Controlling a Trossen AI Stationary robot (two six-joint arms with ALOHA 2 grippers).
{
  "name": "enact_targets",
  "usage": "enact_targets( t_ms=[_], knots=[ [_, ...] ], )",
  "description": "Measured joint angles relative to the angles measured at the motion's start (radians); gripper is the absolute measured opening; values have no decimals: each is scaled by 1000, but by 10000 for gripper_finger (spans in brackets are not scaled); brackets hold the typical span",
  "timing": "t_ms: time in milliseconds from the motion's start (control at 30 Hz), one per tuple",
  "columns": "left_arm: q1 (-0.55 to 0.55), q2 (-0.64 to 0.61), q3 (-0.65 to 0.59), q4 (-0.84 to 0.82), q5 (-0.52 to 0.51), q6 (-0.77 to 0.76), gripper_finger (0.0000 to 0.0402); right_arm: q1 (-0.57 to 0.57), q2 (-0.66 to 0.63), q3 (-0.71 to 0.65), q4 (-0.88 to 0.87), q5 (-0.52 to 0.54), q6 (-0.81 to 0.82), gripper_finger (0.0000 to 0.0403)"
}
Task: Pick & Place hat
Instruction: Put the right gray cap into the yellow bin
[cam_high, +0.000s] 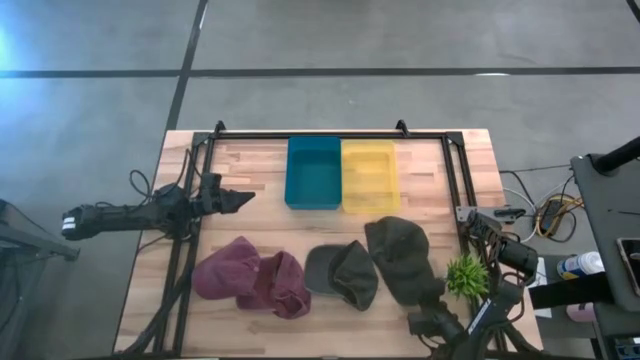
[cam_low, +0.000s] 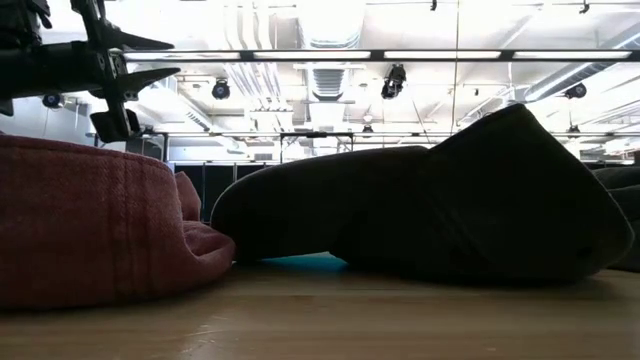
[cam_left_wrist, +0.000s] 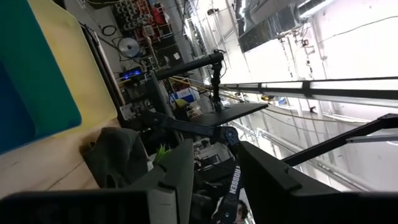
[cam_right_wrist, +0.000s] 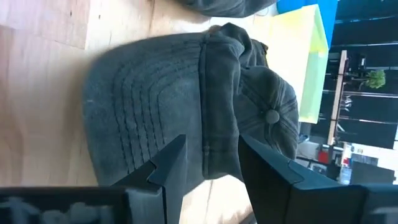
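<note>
Nearest the low camera: a maroon hat (cam_low: 95, 225) on the bench (cam_low: 330, 320), touching a dark olive hat (cam_low: 440, 200) beside it. Right end effector (cam_right_wrist: 208, 155) sits low at the near right corner of the bench, fingers (cam_right_wrist: 165, 165) spread and released, nothing between them, pointing at the brim of a grey-green cap (cam_right_wrist: 186, 93) just ahead. From above, that cap (cam_high: 400, 258) is the rightmost in a row along the near half of the bench: next a darker green cap (cam_high: 343, 272), then two maroon hats (cam_high: 228, 268) and (cam_high: 278, 284), touching one another. A small green plant (cam_high: 466, 275) stands beside the rightmost cap. Left end effector (cam_high: 240, 199) hovers over the left side, fingers parted, empty. At the far edge, a teal bin (cam_high: 313, 172) and a yellow bin (cam_high: 369, 176) sit side by side, touching.
</note>
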Motion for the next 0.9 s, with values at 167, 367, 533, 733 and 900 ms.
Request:
enact_targets(
  t_ms=[167, 367, 533, 733, 900],
  knots=[
    [0, 0, 0, 0, 0, -47, 122, 0, -38, -1, -2, -9, 19, 139],
    [0, 0, 0, -1, 0, -52, 122, 41, -136, 22, 13, -65, 67, 139],
    [0, 0, 0, -11, 0, -9, 122, 98, -163, 21, 159, -146, -43, 139],
    [0, 0, 0, -48, 0, 9, 122, 122, -146, 21, 213, -147, -171, 139],
    [0, 0, 0, -58, 5, 35, 122, 101, -146, 6, 198, -113, -89, 139]
  ],
)
